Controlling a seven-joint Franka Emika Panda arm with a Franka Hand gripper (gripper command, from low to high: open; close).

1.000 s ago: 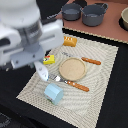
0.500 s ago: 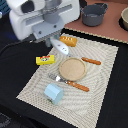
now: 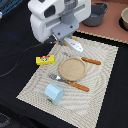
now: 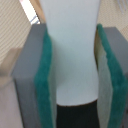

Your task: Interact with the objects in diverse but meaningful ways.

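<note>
Wrist view: gripper point(image 4: 75, 75) clamped on white oblong piece point(image 4: 72, 45), green pads point(image 4: 42, 85) pressing both sides

A tan plate point(image 3: 72, 68) sits mid-placemat point(image 3: 107, 100), a fork point(image 3: 70, 82) and a knife point(image 3: 91, 61) flanking it. A grey pot point(image 3: 95, 14) stands beyond the mat's far edge.
</note>
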